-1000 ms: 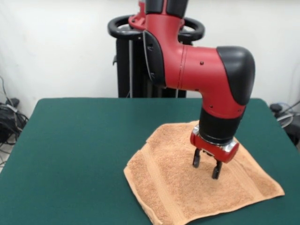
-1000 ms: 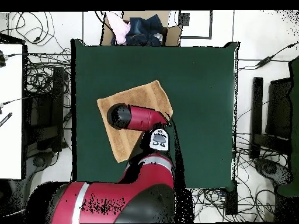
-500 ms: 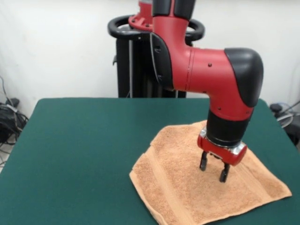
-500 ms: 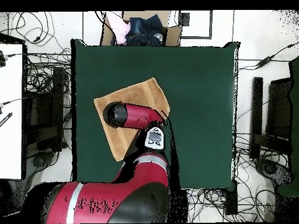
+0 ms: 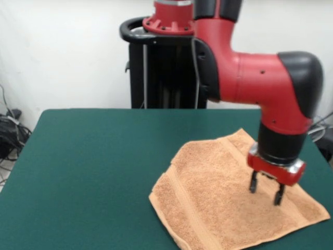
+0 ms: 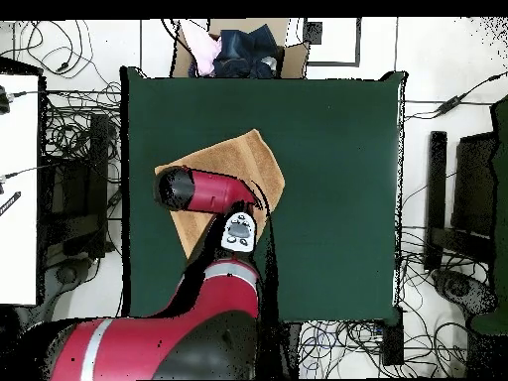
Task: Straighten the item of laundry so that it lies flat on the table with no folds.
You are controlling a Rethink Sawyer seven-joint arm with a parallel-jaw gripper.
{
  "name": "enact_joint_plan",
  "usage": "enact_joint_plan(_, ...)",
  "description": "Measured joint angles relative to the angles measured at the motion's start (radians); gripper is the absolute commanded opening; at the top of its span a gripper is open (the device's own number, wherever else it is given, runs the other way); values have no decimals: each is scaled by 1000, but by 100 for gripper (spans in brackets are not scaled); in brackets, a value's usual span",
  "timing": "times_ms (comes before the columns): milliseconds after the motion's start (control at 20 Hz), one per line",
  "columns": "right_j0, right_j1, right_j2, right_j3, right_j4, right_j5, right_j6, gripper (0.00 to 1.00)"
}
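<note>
The item of laundry (image 5: 218,203), an orange-tan terry towel, lies spread at the table's (image 5: 99,156) front right in the front view, with a woven band along its left side and its near corner cut off by the picture's bottom edge. My gripper (image 5: 266,191) points straight down over the towel's right part. It is open, its fingertips (image 5: 253,186) at the cloth's surface with nothing between them. In the overhead view the towel (image 6: 235,159) shows partly under the arm (image 6: 198,190), which hides the gripper, near the left edge of the table (image 6: 337,179).
A cardboard box of clothes (image 6: 238,48) sits beyond the table's top edge in the overhead view. Cables and equipment surround the table, with a white desk (image 6: 18,179) at the left. The towel's right corner (image 5: 322,212) lies close to the table's right edge.
The arm has swung toward the right of the front view, and the towel has slid the same way under the gripper. The gripper has stayed open.
</note>
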Motion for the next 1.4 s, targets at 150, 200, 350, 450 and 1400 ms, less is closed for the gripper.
enact_joint_plan(150,39,-1,0,-14,39,22,0,100)
enact_joint_plan(200,47,-1,0,-16,46,23,0,100)
enact_joint_plan(350,67,-1,0,-20,65,24,0,100)
enact_joint_plan(450,75,0,0,-23,74,24,0,100)
enact_joint_plan(1400,102,76,-39,-109,122,42,0,100)
